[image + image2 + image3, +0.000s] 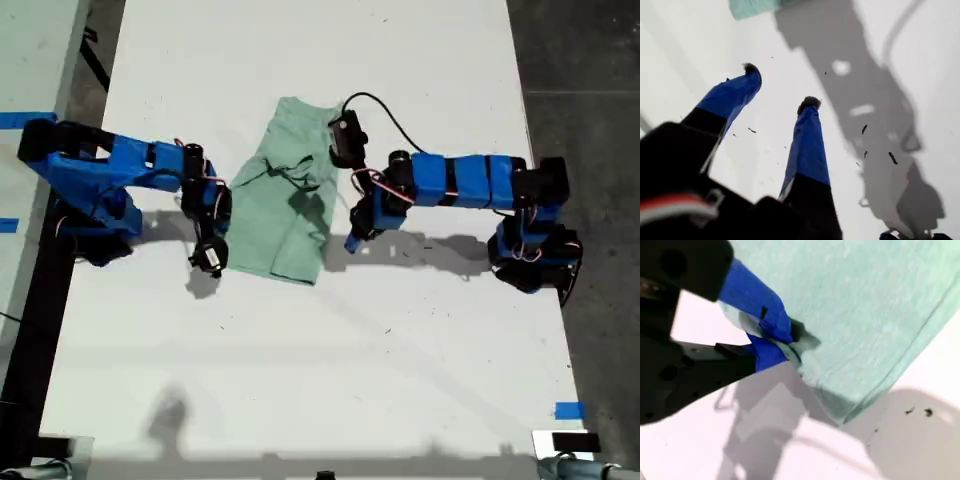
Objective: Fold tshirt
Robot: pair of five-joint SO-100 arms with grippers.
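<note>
**One pinch on, one set of jaws free: mid-fold on the tshirt**

Close in, my second gripper (790,342) has its jaws pressed together on a bunched bit of the tshirt (865,305), right at a doubled edge near a corner. My first gripper (781,86) hovers with jaws spread and nothing between them, only bare white tabletop (700,60) below, a corner of green cloth well ahead.

Further out, the exterior view shows the tshirt lying as a narrowed, rumpled strip between the two arms. It looks like a side fold is under way. Next, I'd judge, the pinched edge needs carrying across and laying flat, without dragging the whole strip.
</note>
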